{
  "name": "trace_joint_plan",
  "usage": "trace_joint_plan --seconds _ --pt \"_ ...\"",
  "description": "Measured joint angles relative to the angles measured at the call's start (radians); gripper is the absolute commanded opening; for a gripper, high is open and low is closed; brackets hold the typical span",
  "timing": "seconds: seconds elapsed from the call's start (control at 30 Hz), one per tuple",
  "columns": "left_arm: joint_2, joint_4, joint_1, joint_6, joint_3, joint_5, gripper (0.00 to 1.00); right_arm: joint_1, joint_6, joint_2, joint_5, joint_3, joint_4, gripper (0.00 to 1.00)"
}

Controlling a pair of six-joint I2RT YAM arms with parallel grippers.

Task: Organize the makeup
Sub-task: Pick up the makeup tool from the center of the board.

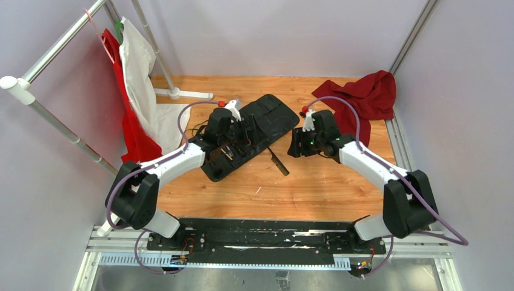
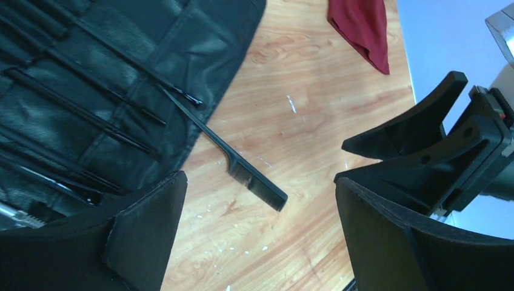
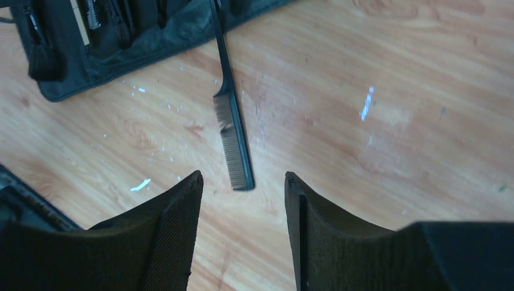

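A thin black tail comb [image 3: 233, 130] lies on the wooden table, its tail reaching onto the edge of the black roll-up case [image 1: 267, 112]. It also shows in the left wrist view [image 2: 242, 167] and the top view [image 1: 279, 163]. Several slim black brushes [image 2: 79, 106] sit in the case's slots; their heads show in the right wrist view [image 3: 42, 54]. My left gripper [image 2: 259, 182] is open and empty high above the middle of the case. My right gripper [image 3: 242, 177] is open and empty, above the table to the right of the comb's toothed end.
A red cloth [image 1: 363, 94] lies at the back right. White and red cloths [image 1: 136, 79] hang on a metal rack at the left, whose foot [image 1: 182, 94] rests on the table. The two grippers are apart, the left over the case and the right over the table.
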Motion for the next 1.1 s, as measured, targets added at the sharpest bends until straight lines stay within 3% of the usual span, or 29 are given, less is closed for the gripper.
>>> trace_joint_plan --seconds 0.47,1.1 --pt "0.022 0.000 0.150 -0.010 0.053 0.006 0.98 0.167 -0.156 0.288 0.274 0.280 -0.068 0.50" --pt "0.021 -0.004 0.237 -0.003 0.022 0.071 0.98 0.235 -0.276 0.478 0.316 0.426 -0.085 0.48"
